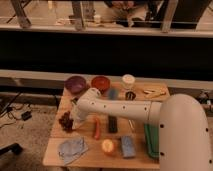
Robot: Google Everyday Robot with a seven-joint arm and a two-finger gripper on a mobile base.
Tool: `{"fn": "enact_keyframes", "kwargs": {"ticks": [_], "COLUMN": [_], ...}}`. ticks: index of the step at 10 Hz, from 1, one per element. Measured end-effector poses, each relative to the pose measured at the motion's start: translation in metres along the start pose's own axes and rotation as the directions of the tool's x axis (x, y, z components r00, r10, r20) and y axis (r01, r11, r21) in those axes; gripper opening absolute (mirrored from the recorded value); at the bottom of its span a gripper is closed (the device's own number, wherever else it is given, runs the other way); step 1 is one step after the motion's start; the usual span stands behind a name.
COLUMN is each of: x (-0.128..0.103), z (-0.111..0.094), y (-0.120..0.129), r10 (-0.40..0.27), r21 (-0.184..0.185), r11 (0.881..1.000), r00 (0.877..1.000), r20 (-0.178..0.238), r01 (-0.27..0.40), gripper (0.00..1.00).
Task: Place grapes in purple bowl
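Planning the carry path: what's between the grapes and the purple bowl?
In the camera view, part of the arm and a small dark item lie between the grapes and the purple bowl; the hand, shut, sits right beside the grapes.

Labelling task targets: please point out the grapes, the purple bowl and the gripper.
grapes point(64, 121): camera view, middle of the dark cluster.
purple bowl point(75, 83): camera view, inner wall.
gripper point(74, 119): camera view, between its shut fingertips, close beside the grapes.

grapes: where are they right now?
In the camera view, the grapes sit at the table's left edge, in front of the purple bowl and left of the carrot. The gripper is right against them, jaws shut.
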Motion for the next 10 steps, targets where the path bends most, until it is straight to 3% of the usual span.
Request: {"fn": "enact_keyframes", "kwargs": {"ticks": [2, 7, 10], "x": [-0.002, -0.025, -0.031], "z": [-0.003, -0.064, -0.069], "y": [0.0, -0.009, -0.009], "r10": [-0.003, -0.036, -0.055], "r21": [0.007, 0.094, 0.112], "r11": [1.0, 0.995, 0.993], "r00": [1.0, 0.995, 0.991], "r20": [0.016, 0.096, 0.119], "r01": [0.003, 0.027, 0.042], "gripper": [0.0, 0.0, 0.0]}}
